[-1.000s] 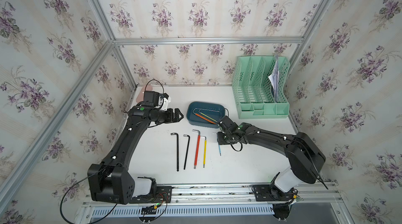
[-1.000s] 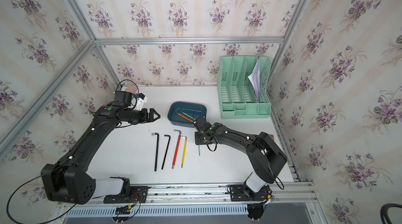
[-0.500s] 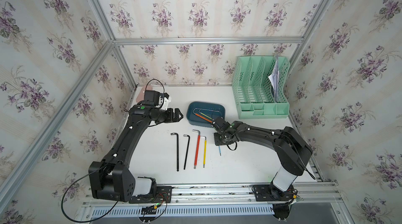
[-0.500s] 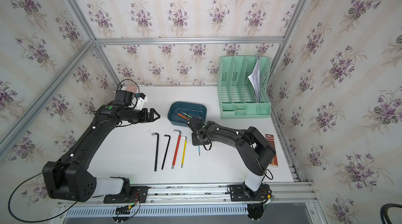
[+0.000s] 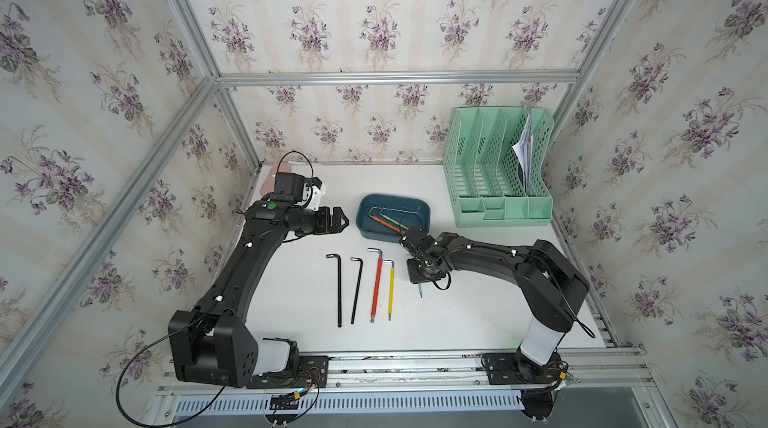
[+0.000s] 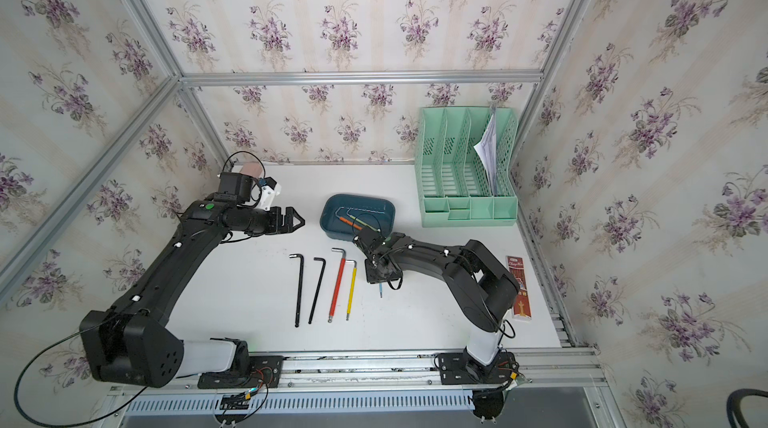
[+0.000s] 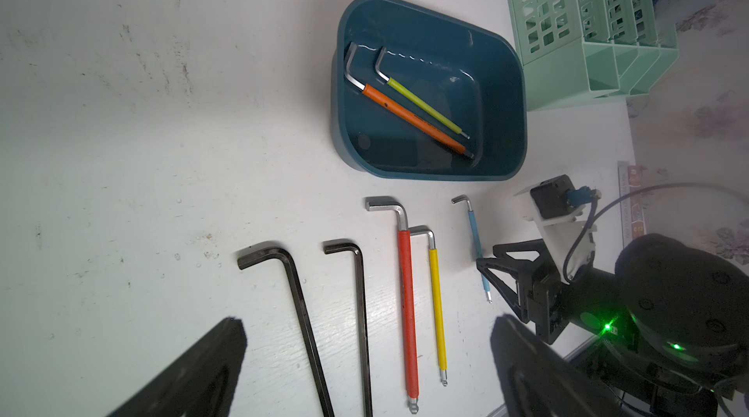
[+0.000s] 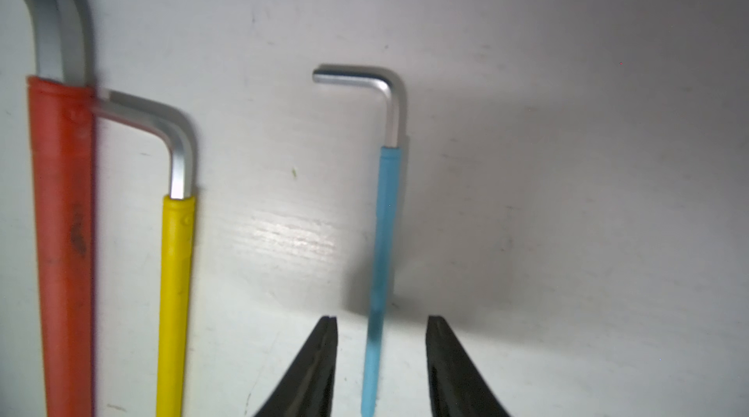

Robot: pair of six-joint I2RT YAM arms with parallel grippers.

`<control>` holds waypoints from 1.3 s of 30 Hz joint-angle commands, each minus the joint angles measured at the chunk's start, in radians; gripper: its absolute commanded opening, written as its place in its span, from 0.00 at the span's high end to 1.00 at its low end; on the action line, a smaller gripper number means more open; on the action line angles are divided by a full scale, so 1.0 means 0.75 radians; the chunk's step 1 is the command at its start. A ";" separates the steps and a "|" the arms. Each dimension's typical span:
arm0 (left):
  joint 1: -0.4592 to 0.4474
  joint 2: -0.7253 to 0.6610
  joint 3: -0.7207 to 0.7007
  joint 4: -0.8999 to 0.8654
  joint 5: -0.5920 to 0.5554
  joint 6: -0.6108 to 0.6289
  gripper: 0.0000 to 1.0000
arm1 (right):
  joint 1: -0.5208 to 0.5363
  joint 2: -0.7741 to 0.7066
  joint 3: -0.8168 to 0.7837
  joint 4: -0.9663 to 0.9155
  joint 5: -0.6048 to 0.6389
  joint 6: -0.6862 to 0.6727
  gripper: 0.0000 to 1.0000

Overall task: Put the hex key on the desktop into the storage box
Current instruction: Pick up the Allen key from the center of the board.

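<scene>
Several hex keys lie in a row on the white desktop (image 5: 478,305): two black ones, a red one (image 5: 376,284), a yellow one (image 5: 391,288) and a small blue one (image 8: 383,232). My right gripper (image 8: 383,318) points down over the blue key (image 7: 475,232), open, with a finger on each side of its shaft and a gap to both. The teal storage box (image 5: 424,207) behind it holds an orange key (image 7: 409,115) and a yellow-green key. My left gripper (image 5: 343,220) hovers open and empty to the left of the box.
A mint-green file rack (image 5: 498,168) with papers stands at the back right. A pink case (image 5: 270,178) sits behind my left wrist. A red-brown flat packet (image 6: 519,286) lies along the right rail.
My right arm has drawn in, its wrist shifting slightly left over the blue key, and its jaws have narrowed a little. The left arm has not moved.
</scene>
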 commanded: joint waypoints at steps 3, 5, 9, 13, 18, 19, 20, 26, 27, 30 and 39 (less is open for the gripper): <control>0.000 -0.018 -0.001 -0.017 -0.015 0.014 0.01 | 0.000 0.029 0.015 -0.052 0.022 0.002 0.59; 0.001 -0.023 -0.005 -0.016 -0.019 0.014 0.01 | 0.000 0.038 0.019 -0.058 0.016 0.002 0.59; 0.001 -0.033 -0.008 -0.011 -0.013 0.012 0.01 | 0.000 0.054 0.043 -0.087 0.013 -0.006 0.59; 0.001 -0.037 -0.009 -0.007 -0.011 0.003 0.01 | 0.000 0.068 0.052 -0.098 0.021 -0.013 0.58; 0.001 -0.054 -0.019 -0.019 -0.025 0.008 0.01 | -0.002 0.084 0.086 -0.155 0.030 -0.077 0.58; 0.001 -0.064 -0.017 -0.024 -0.042 0.006 0.01 | -0.002 0.086 0.096 -0.156 0.021 -0.084 0.58; 0.001 -0.083 -0.025 -0.019 -0.074 0.000 0.01 | -0.002 0.088 0.102 -0.155 0.005 -0.090 0.58; 0.003 -0.154 -0.090 0.066 -0.079 -0.042 0.01 | -0.002 0.146 0.126 -0.140 -0.067 -0.096 0.59; 0.003 -0.143 -0.076 0.041 -0.086 -0.035 0.01 | -0.002 0.156 0.131 -0.139 -0.063 -0.093 0.59; 0.003 -0.131 -0.069 0.031 -0.077 -0.037 0.01 | -0.001 0.186 0.148 -0.162 -0.032 -0.074 0.59; 0.005 -0.150 -0.073 0.035 -0.064 -0.040 0.01 | 0.004 0.261 0.108 -0.146 -0.027 -0.057 0.61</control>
